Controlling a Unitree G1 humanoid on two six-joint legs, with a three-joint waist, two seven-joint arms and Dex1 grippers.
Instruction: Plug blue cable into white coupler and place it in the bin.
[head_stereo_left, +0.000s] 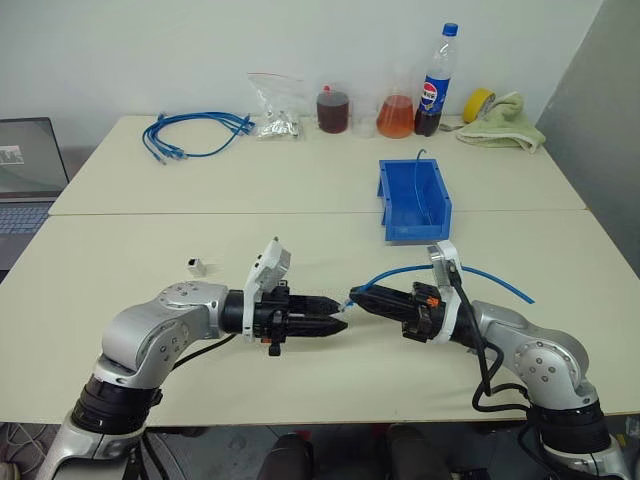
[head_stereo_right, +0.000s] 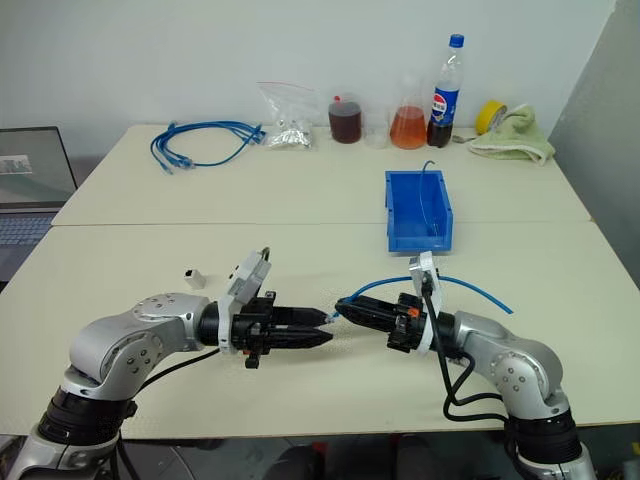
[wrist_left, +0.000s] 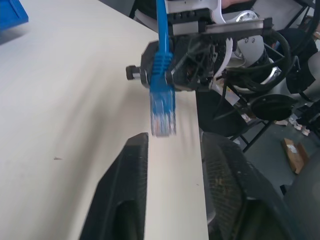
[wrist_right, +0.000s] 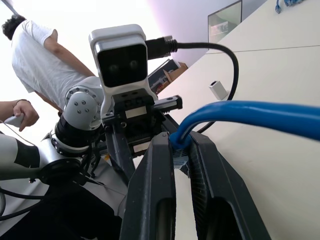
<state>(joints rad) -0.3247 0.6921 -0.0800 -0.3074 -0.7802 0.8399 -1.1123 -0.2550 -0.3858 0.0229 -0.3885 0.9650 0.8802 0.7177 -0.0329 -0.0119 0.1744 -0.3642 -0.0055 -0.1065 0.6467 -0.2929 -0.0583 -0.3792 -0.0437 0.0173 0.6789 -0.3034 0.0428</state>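
My right gripper (head_stereo_left: 352, 296) is shut on the plug end of the blue cable (head_stereo_left: 400, 271). The cable arcs back over that arm and hangs in the air at the right. In the right wrist view the fingers (wrist_right: 150, 190) clamp the plug. My left gripper (head_stereo_left: 340, 322) faces it tip to tip, just short of the plug. In the left wrist view its fingers (wrist_left: 125, 190) stand apart, with the clear plug (wrist_left: 162, 112) hanging in front of the gap, untouched. The white coupler (head_stereo_left: 197, 265) lies alone on the table, behind my left arm. The blue bin (head_stereo_left: 414, 200) stands behind my right gripper.
Along the far edge of the table are a coiled bundle of blue cables (head_stereo_left: 195, 135), a plastic bag (head_stereo_left: 275, 105), two flasks (head_stereo_left: 395, 115), a cola bottle (head_stereo_left: 437, 85), yellow tape (head_stereo_left: 478, 103) and a towel (head_stereo_left: 505, 125). A laptop (head_stereo_left: 25, 175) sits at the left. A person (wrist_right: 35, 55) stands behind.
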